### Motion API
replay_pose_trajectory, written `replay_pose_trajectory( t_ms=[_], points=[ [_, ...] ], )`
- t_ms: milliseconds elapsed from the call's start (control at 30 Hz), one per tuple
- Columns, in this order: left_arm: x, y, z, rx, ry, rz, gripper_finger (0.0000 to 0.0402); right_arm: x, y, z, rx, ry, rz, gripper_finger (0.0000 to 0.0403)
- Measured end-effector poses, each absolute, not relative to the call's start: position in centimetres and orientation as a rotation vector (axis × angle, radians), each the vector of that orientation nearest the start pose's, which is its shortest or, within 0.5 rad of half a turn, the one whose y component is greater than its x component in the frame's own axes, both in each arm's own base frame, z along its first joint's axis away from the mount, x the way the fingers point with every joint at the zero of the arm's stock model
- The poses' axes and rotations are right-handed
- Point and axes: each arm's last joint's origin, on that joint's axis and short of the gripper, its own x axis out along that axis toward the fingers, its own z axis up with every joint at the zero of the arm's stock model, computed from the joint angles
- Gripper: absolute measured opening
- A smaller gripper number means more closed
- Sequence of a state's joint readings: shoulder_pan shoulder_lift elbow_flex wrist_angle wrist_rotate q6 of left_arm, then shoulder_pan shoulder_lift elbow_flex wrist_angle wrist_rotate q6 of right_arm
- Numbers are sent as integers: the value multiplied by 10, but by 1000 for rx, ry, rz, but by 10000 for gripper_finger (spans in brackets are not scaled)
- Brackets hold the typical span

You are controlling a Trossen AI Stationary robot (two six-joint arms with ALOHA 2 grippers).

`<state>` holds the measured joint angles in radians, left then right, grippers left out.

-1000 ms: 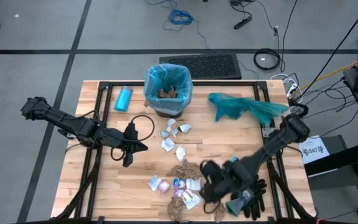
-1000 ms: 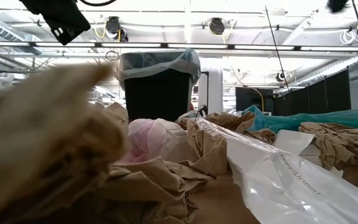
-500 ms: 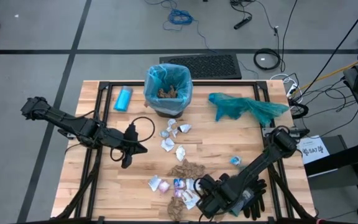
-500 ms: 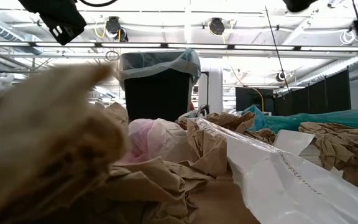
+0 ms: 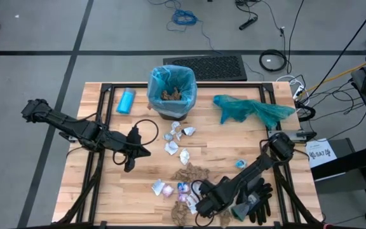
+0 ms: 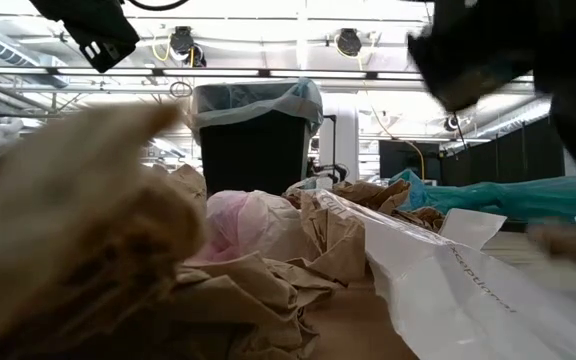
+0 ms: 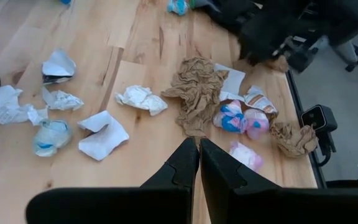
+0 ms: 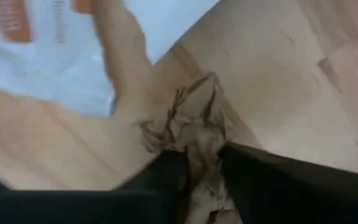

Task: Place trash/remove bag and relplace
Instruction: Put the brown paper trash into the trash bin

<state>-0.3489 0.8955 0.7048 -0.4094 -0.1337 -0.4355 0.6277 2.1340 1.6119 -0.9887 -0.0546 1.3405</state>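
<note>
Pinching a brown paper wad (image 8: 194,146) between right gripper (image 8: 199,171) fingers, hidden overhead

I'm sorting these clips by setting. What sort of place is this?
Probably a robotics lab or workshop. A light wooden table on a black frame stands on grey floor strewn with loose cables, and the low view shows open ceiling rails with mounted round lamps.

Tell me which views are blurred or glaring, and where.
Low view: the near brown paper wad is out of focus, the dark right arm at upper right is motion-smeared, and the ceiling lights glare behind the bin. Right wrist view: soft all over, though brown paper shows between the right gripper's fingers. High and left wrist views: sharp and evenly lit, except the motion-blurred right arm at upper right in the left wrist view.
</note>
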Motion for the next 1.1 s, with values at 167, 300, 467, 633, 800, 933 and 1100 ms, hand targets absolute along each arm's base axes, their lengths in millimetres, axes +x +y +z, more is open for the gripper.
replay_pose_trajectory(
  t_ms=[167, 300, 467, 633, 800, 933, 1100],
  points=[
    [177, -60, 268, -272, 616, -79, 22, 323, 219, 207, 627, 1447, -490, 17],
    [177, -60, 268, -247, 615, -87, 22, 317, 188, 253, 612, 1315, -496, 6],
    [177, -60, 267, -247, 615, -85, 22, 320, 137, 298, 556, 1091, -495, 4],
    [177, -58, 268, -273, 605, -35, 22, 332, 83, 328, 486, 928, -431, 2],
    [178, -54, 268, -298, 598, 7, 22, 358, 36, 346, 415, 744, -272, 2],
    [179, -51, 268, -304, 595, 24, 22, 371, 1, 360, 350, 567, -230, 2],
    [179, -51, 268, -305, 594, 27, 22, 378, -38, 374, 243, 397, -268, 2]
  ],
)
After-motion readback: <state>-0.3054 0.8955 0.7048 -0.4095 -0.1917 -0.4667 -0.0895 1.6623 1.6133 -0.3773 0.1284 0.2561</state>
